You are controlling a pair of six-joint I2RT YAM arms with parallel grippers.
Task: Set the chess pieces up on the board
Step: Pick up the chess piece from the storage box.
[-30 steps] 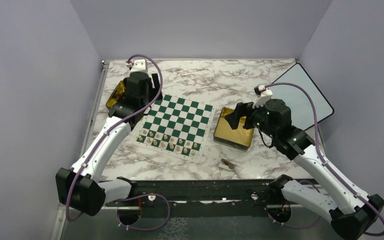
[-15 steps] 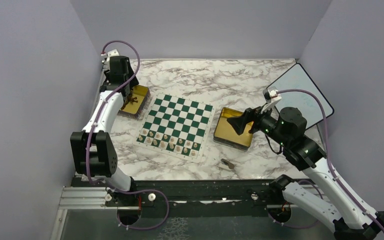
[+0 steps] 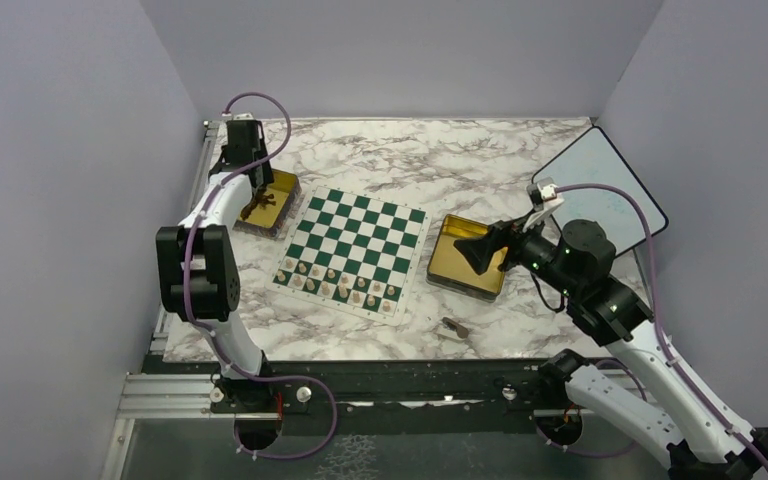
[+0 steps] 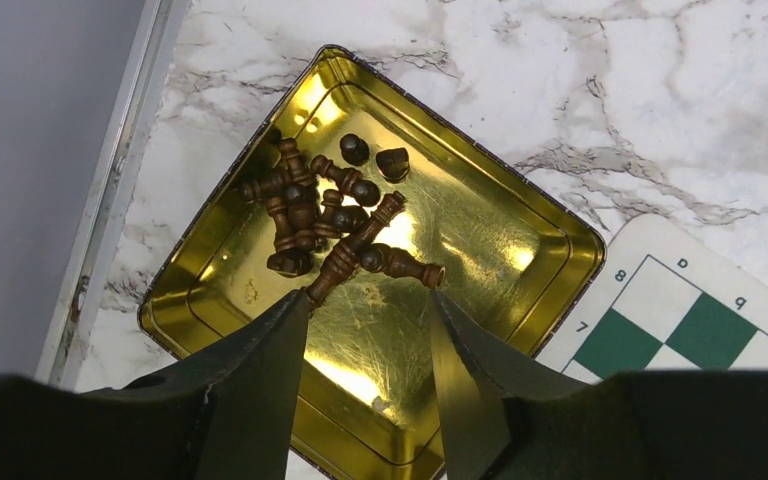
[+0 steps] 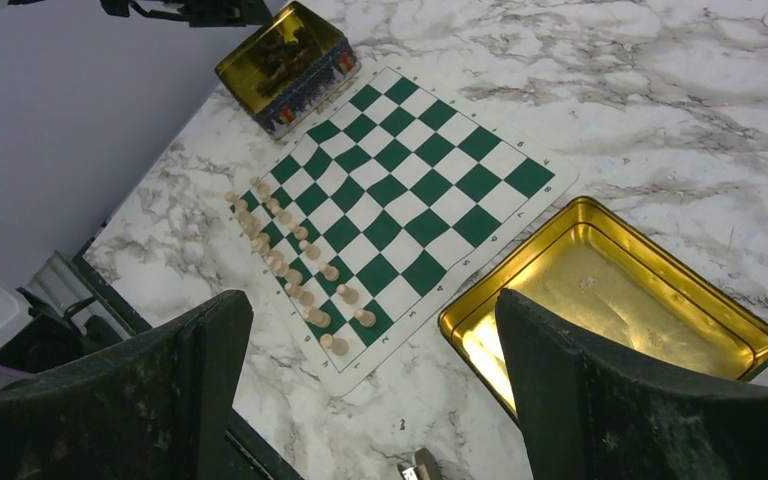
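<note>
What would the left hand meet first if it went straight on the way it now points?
Probably the dark brown chess pieces heaped in the gold tin, ahead of the left hand; depth is unclear, so perhaps the tin's floor first.

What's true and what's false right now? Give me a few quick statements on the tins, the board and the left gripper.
1. The dark pieces lie heaped in the left tin. True.
2. The left gripper is clamped on a dark piece. False: its jaws stand apart above the tin, with nothing between them.
3. The pale pieces stand in two rows along the near edge of the board. True.
4. The right tin is full of pale pieces. False: the part of its inside that shows is bare.
5. Dark pieces already stand on the board's far rows. False: those squares are empty.
</note>
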